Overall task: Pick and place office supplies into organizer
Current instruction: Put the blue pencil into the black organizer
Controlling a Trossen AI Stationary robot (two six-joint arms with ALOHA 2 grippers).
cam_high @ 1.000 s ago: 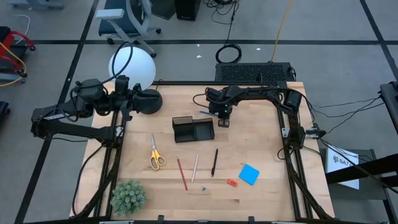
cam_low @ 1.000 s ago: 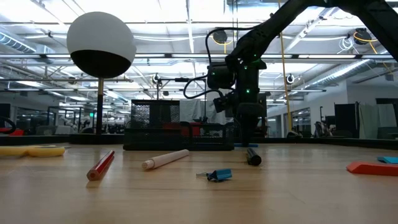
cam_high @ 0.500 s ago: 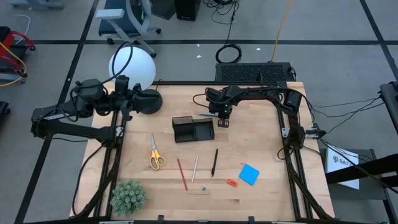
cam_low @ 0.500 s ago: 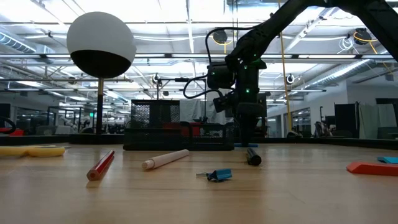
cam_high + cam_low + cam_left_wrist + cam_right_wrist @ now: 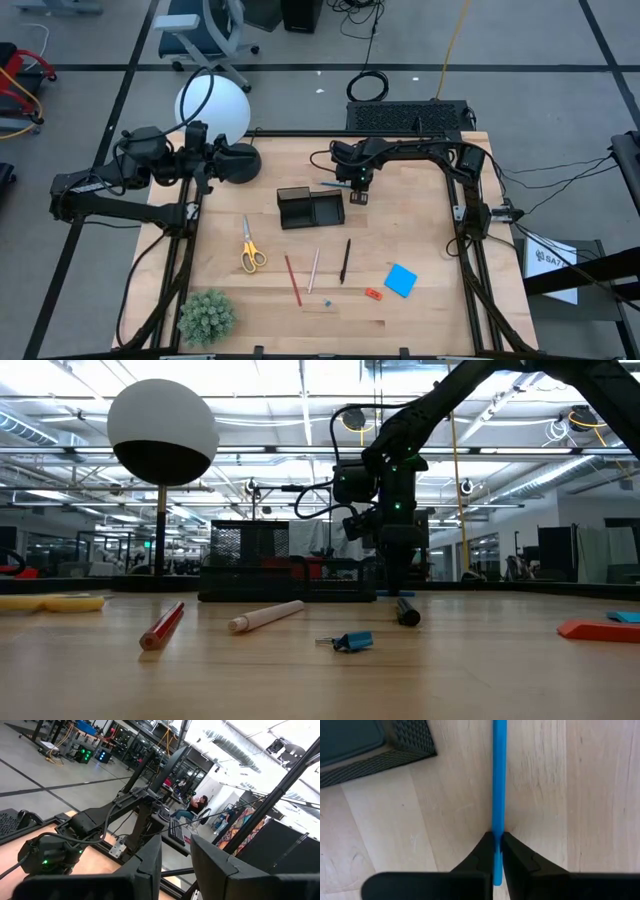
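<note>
The black mesh organizer (image 5: 310,208) sits mid-table; whether its compartments hold anything cannot be told. Just beside its far right corner, the right gripper (image 5: 497,851) is closed on a thin blue pen (image 5: 499,780) lying on the pale wooden table (image 5: 410,230). The left gripper (image 5: 175,862), fingers slightly apart and empty, waits by the white globe lamp (image 5: 212,108) — scissors (image 5: 249,246), pencils, black pen (image 5: 345,260) and blue notepad (image 5: 401,280) lie nearer the front.

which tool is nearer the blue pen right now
Right. The right tool is shut on the blue pen, just beside the organizer. The left tool is raised at the table's far left edge, by the lamp.
</note>
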